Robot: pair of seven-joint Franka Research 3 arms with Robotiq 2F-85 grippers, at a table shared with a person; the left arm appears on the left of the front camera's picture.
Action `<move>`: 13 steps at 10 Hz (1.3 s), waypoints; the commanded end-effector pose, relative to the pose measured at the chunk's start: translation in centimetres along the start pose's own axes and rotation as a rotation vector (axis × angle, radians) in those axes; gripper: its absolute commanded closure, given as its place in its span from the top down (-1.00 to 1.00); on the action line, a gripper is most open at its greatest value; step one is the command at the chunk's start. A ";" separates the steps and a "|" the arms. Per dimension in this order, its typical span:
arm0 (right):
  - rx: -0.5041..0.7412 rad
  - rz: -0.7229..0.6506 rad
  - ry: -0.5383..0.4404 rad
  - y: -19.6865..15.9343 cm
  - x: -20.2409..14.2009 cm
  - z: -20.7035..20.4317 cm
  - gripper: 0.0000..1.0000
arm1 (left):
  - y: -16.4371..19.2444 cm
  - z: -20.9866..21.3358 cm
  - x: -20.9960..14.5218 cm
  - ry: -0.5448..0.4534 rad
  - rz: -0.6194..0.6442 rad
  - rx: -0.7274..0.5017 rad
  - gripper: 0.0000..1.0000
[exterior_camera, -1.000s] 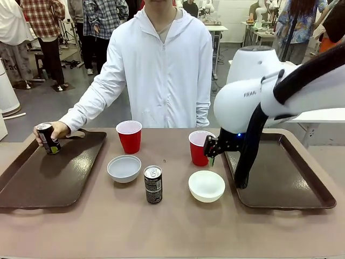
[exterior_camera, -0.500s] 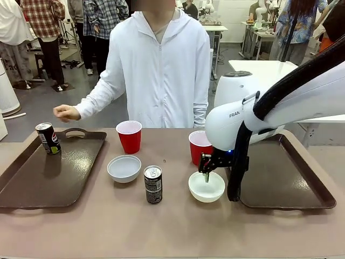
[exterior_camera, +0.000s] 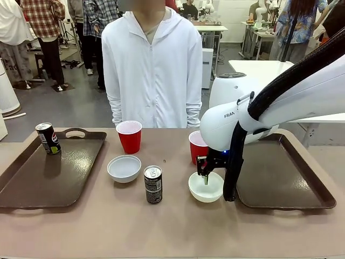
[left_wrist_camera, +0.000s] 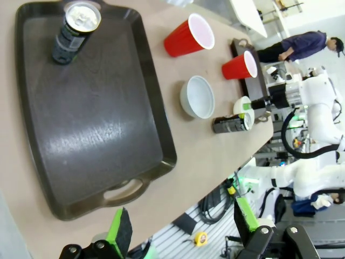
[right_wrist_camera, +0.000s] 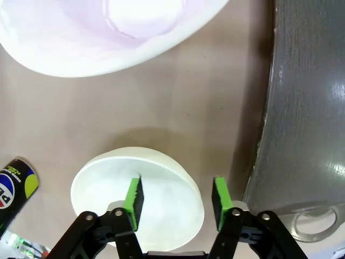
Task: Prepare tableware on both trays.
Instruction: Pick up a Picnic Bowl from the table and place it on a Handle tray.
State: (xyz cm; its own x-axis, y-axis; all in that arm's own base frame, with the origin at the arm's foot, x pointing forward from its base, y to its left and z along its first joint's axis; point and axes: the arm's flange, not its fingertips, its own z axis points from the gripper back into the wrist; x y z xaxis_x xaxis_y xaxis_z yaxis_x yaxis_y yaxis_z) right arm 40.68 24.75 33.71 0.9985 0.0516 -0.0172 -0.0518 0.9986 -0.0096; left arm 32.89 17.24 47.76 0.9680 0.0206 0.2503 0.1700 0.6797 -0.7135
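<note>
across my plain tan worktop (exterior_camera: 178,229) stands a person in a white zipped hooded jacket (exterior_camera: 153,70), arms down at the sides. behind them are a grey floor (exterior_camera: 75,105), a white table (exterior_camera: 207,28) and a bystander in a red plaid shirt (exterior_camera: 40,19).

Grey floor (exterior_camera: 70,108), white tables (exterior_camera: 259,66) beyond

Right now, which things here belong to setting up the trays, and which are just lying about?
Job: left tray, can on it, right tray, left red cup, right red cup, left bowl, right bowl, middle can.
Lying about: small yellow item on the floor, black cables beside it.
</note>
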 end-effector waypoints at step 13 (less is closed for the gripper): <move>0.047 0.106 0.040 -5.6 -4.8 11.3 -1.00 | 0.1 0.2 -0.1 -0.003 -0.003 -0.007 1.00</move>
State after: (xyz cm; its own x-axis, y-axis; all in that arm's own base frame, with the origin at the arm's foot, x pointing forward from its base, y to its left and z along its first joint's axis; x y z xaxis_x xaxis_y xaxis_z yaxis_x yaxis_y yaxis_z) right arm 37.81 21.02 42.27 0.9878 0.1386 -0.0703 -0.1403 0.9899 -0.0202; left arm 32.89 17.25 47.76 0.9680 0.0208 0.2501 0.1698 0.6797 -0.7135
